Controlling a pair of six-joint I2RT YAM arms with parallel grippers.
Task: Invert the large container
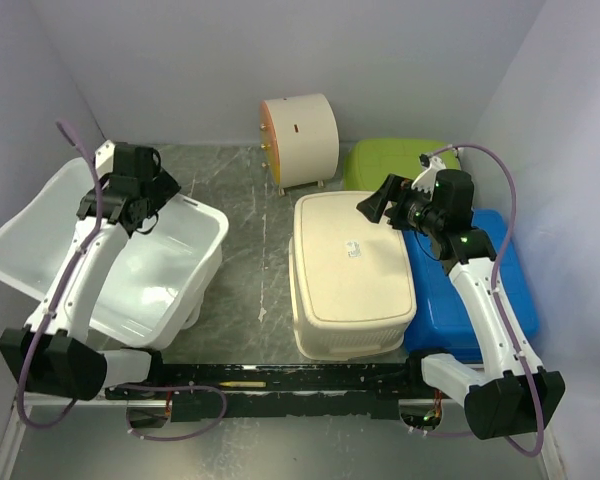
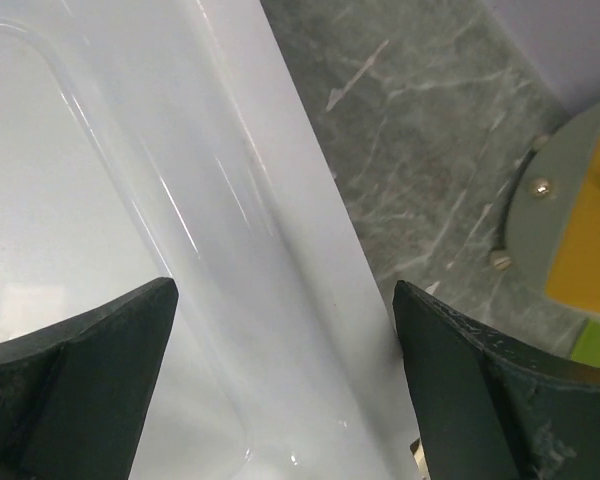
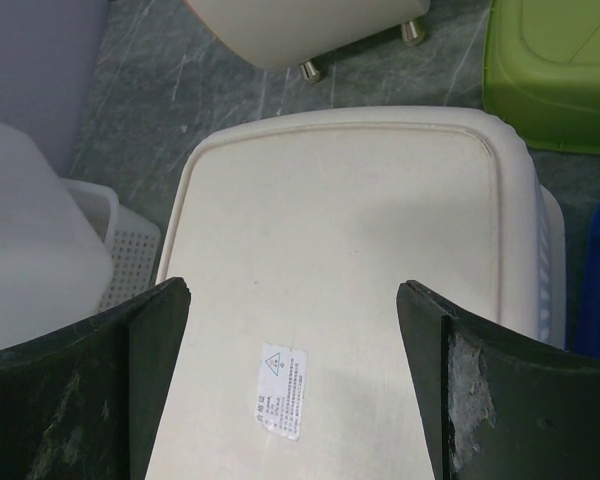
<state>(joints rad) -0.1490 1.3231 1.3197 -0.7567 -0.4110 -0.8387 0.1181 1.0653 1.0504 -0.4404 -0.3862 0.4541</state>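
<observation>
The large white translucent container (image 1: 170, 275) sits open side up at the left, tilted against the left wall. My left gripper (image 1: 148, 218) is open over its far rim. In the left wrist view the white rim (image 2: 280, 230) runs between the spread fingers of the left gripper (image 2: 285, 370), and I cannot tell if they touch it. A cream basket (image 1: 350, 270) stands upside down in the middle, with a label on its base (image 3: 285, 390). My right gripper (image 1: 378, 207) is open and empty above its far right corner, and it also shows in the right wrist view (image 3: 293, 380).
A cream cylinder (image 1: 300, 140) with an orange face lies on its side at the back. A green bin (image 1: 390, 160) is at the back right. A blue bin (image 1: 500, 290) lies under the right arm. A small white perforated basket (image 3: 120, 260) sits beside the white container.
</observation>
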